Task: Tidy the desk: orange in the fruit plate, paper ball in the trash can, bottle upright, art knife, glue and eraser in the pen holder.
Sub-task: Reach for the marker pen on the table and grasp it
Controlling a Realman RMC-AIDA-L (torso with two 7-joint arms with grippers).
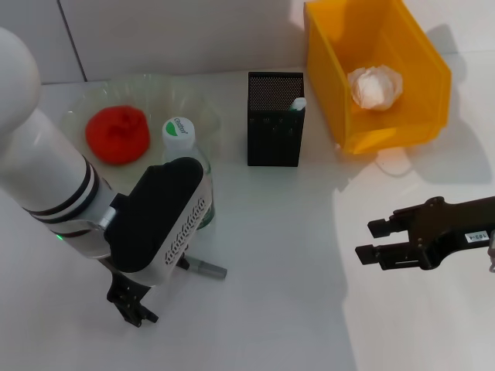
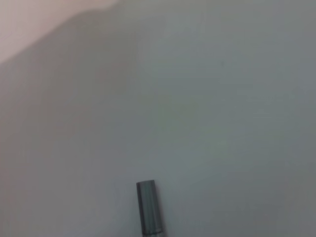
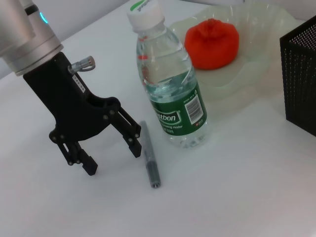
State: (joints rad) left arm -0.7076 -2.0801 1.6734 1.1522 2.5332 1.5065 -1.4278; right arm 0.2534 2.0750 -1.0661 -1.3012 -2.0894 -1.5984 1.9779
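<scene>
The grey art knife [image 3: 149, 157] lies flat on the white desk [image 1: 294, 263] beside the upright bottle [image 3: 172, 94]. My left gripper [image 3: 112, 157] hangs open just above the desk, and the knife lies outside its gap, close to one finger [image 3: 132, 140]. The knife's end [image 2: 149, 207] shows in the left wrist view. The orange [image 1: 117, 133] sits in the fruit plate [image 1: 81, 104]. The paper ball [image 1: 376, 85] lies in the trash can [image 1: 433, 93]. The glue's white tip [image 1: 298, 103] pokes out of the pen holder [image 1: 275, 120]. The eraser is out of view. My right gripper [image 1: 366, 240] waits open at the right.
The bottle [image 1: 180, 135] stands between the fruit plate and the pen holder, partly hidden behind my left forearm [image 1: 158, 220]. Bare desk lies between the two grippers and in front of the pen holder.
</scene>
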